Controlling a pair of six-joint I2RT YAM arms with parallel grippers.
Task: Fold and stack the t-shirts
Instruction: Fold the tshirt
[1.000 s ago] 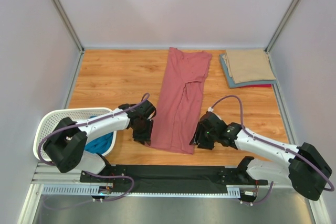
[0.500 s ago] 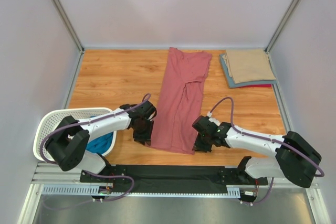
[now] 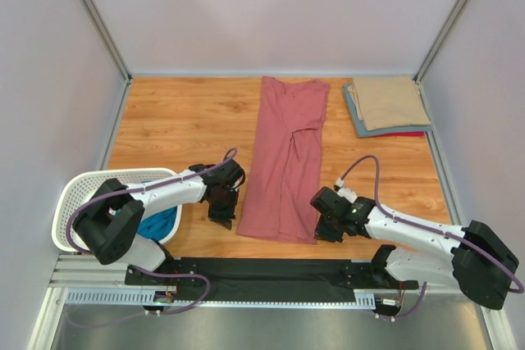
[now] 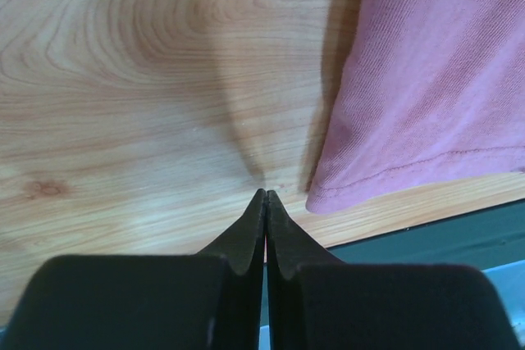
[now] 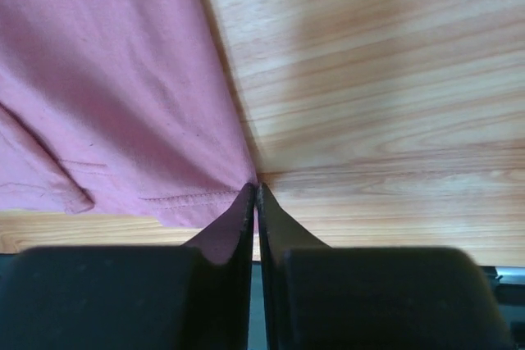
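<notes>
Folding has reached the end-to-end stage: the rose-red cloth t-shirt (image 3: 283, 161) lies as a long strip on the wooden worktop (image 3: 180, 120) between both tools. The left tool (image 4: 266, 194) has its fingers together and empty, with the hem corner just right of its tip. The right tool (image 5: 256, 188) appears clamped on the opposite hem corner. Next, the left tool must open and grip. Half a second earlier, the right tool's corner lay further inward.

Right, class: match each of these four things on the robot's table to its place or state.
1 rose-red t-shirt
2 tan t-shirt
3 teal t-shirt
4 left gripper

A in the white basket
B shut, holding nothing
C laid out long in the middle
D atop the grey-blue t-shirt, far right

Pairs: 1-C, 2-D, 3-A, 4-B
</notes>
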